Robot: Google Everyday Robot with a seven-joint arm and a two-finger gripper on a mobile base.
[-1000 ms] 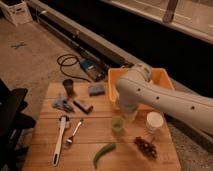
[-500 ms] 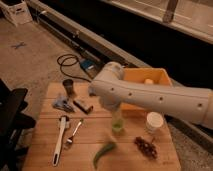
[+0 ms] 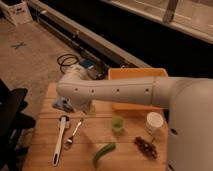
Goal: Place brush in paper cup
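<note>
Camera view: nothing is done yet. The brush (image 3: pixel 60 139) lies on the counter (image 3: pixel 127 155), well apart from the paper cup (image 3: pixel 154 121); the pincer (image 3: pixel 86 107) hangs wide and empty just beyond the brush

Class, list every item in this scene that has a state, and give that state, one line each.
brush: lying flat on the table, untouched
fork: lying flat beside the brush
paper cup: upright, mouth up
green cup: upright
tool: under the arm, over the table's back left, open
</note>
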